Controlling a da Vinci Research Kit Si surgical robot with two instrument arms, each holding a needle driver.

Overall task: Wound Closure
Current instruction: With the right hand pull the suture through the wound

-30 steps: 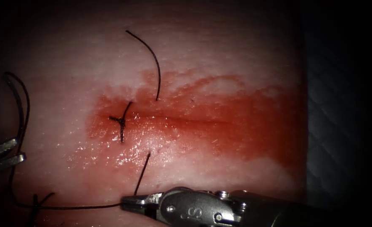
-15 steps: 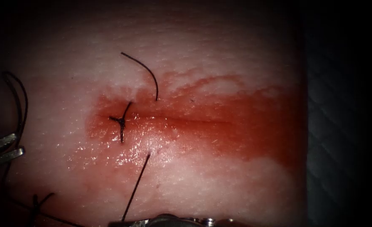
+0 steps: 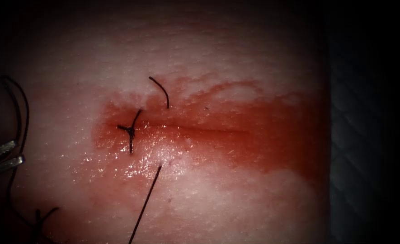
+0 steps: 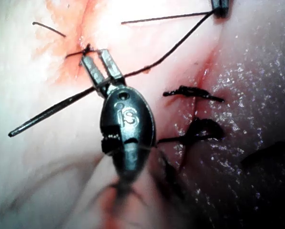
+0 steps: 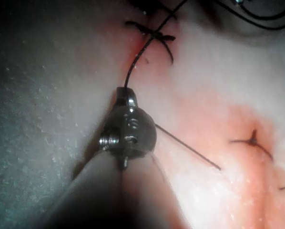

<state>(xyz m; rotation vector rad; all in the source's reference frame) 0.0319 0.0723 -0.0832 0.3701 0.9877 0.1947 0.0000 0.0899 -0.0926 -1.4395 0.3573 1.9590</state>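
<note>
The curved needle (image 4: 52,113) is out of the tissue (image 3: 236,54). The left tool (image 4: 97,55) pinches it near its thread end, well left of the cut (image 3: 209,129). The right tool (image 5: 126,93) has its jaws pressed together on the thread (image 3: 144,205). This strand leaves the tissue just below the cut. A short thread tail (image 3: 163,90) curls up just above the cut. A tied knot (image 3: 129,131) sits at the cut's left end. Red fluid (image 3: 263,140) stains the tissue around the cut.
</note>
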